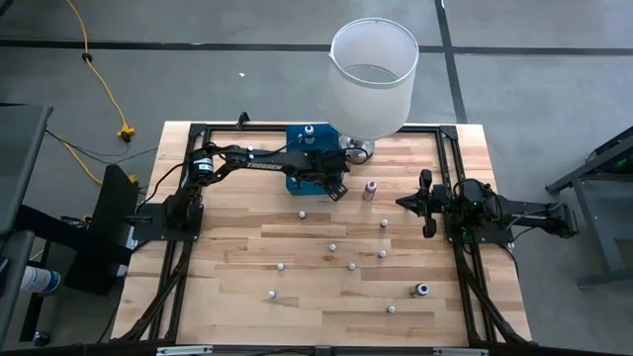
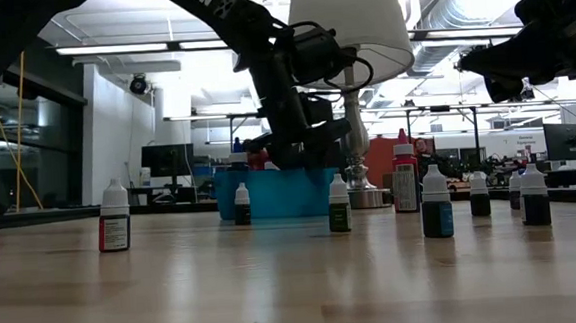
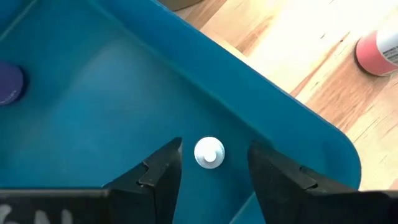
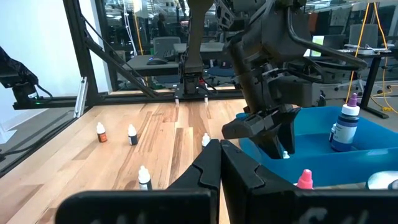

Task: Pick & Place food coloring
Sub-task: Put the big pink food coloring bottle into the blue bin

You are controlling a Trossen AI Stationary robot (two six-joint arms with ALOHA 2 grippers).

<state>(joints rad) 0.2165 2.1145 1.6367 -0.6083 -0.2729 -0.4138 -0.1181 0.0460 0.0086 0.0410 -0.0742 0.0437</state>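
Dark left-gripper fingers [image 3: 163, 177] stand apart over the blue bin [image 3: 124, 124], straddling a white-capped bottle [image 3: 209, 153] upright on its floor; whether they touch it cannot be told. Left gripper [image 1: 334, 185] hangs above the bin's corner. Risk: lifting off could clip the cap and topple it. Right gripper [image 1: 425, 203] waits with fingers together, empty. Other bottles [image 1: 351, 266] dot the table [image 1: 237, 326].

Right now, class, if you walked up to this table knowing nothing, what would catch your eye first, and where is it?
First the tall white cylinder at the table's far edge, towering over everything. Beside it sits a blue bin, where the left gripper hangs open over a white-capped bottle standing inside. Then the small white-capped bottles scattered upright across the wooden table, with the right gripper waiting at the right side.
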